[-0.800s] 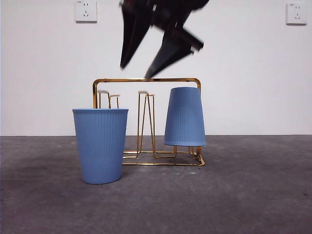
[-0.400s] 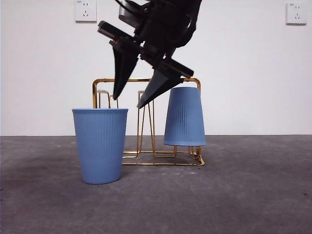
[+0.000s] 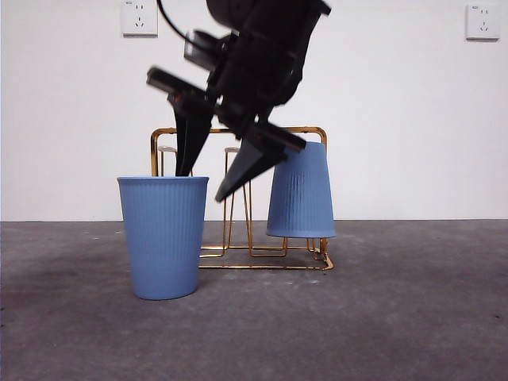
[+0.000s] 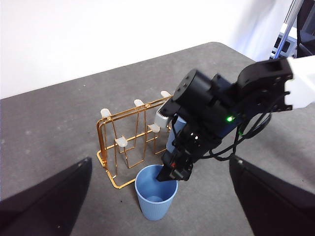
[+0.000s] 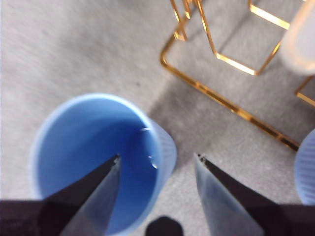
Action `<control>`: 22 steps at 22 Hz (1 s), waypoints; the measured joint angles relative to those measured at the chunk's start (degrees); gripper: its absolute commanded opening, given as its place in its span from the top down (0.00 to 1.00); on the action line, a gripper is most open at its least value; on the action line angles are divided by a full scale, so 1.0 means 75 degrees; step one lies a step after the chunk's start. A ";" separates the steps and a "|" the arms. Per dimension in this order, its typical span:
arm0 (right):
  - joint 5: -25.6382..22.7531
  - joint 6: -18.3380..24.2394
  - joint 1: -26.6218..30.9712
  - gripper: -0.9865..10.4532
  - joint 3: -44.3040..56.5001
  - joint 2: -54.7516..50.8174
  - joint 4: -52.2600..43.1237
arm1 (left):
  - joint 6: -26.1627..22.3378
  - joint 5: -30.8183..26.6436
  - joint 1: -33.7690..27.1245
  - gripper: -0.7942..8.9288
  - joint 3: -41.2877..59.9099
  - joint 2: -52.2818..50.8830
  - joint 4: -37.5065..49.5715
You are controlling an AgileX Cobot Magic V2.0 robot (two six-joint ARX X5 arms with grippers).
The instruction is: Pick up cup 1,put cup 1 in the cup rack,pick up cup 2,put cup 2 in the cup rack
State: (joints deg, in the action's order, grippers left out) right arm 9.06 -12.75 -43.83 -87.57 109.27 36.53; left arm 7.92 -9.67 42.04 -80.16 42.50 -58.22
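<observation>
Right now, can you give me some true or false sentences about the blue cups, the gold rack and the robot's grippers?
1. The upright ribbed blue plastic cup stands on the grey table in front of the rack. True.
2. The shiny gold wire cup rack holds no cups. False: an upside-down ribbed blue plastic cup sits on one of its prongs.
3. The right gripper is open, one jaw inside the upright cup and one outside its rim. True.
4. The left gripper is holding the upright cup. False: it is open, apart from the cups.
5. The upright cup is full of water. False: it looks empty inside.
</observation>
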 measured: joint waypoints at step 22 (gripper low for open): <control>0.0055 -0.0015 -0.0096 0.92 0.0032 -0.0029 -0.0326 | 0.0082 0.1040 0.0000 0.43 0.0000 -0.0003 0.1067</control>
State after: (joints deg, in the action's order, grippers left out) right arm 9.48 -12.86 -44.56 -87.33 109.06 34.09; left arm 8.54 -1.87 42.04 -80.16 42.48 -50.22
